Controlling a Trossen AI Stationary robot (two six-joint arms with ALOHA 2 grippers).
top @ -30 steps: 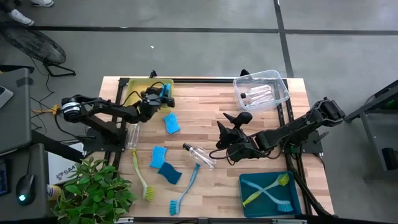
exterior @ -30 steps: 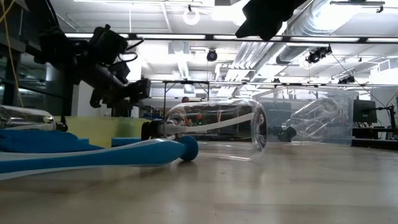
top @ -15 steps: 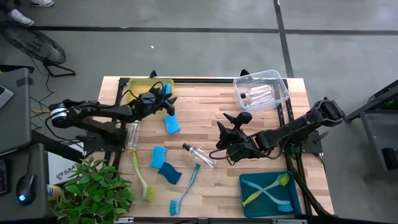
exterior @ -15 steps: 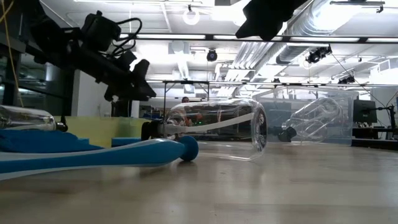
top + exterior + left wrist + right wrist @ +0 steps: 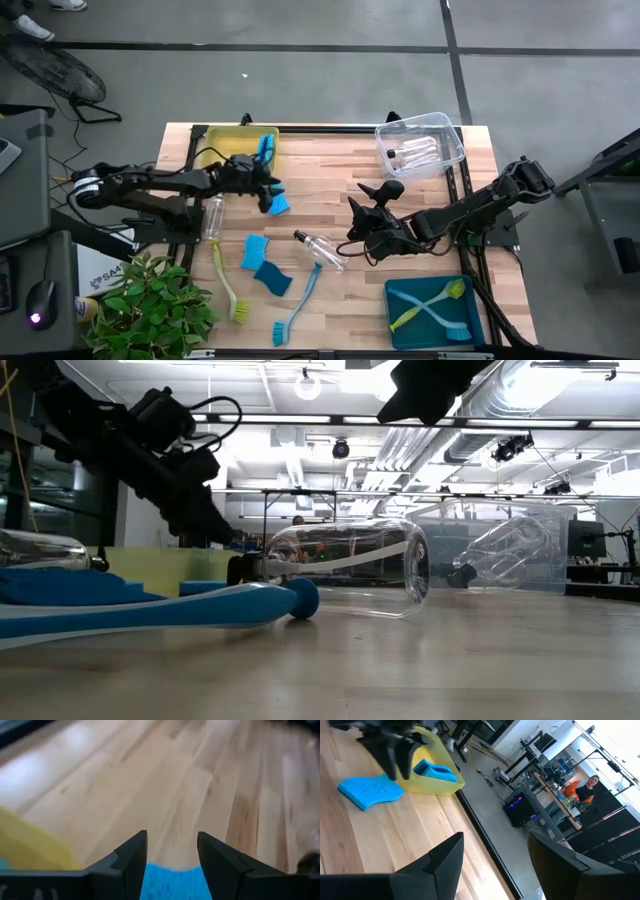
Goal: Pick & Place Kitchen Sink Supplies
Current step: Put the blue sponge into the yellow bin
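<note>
Blue sponge lies beside the yellow bin, under the open left gripper.

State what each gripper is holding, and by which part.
Nothing is held. The left gripper is open over a blue sponge near the yellow bin; the right gripper is open and empty mid-table.

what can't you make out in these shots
- Sponge under the left gripper: left wrist view, cut off by the bottom edge and the fingers; contact unclear.
- Yellow bin contents: high view, partly covered by the left arm; only some blue shows.
- Clear bin contents: high view, too small to count.
- Right gripper: low view, only a dark shape at the top edge.
</note>
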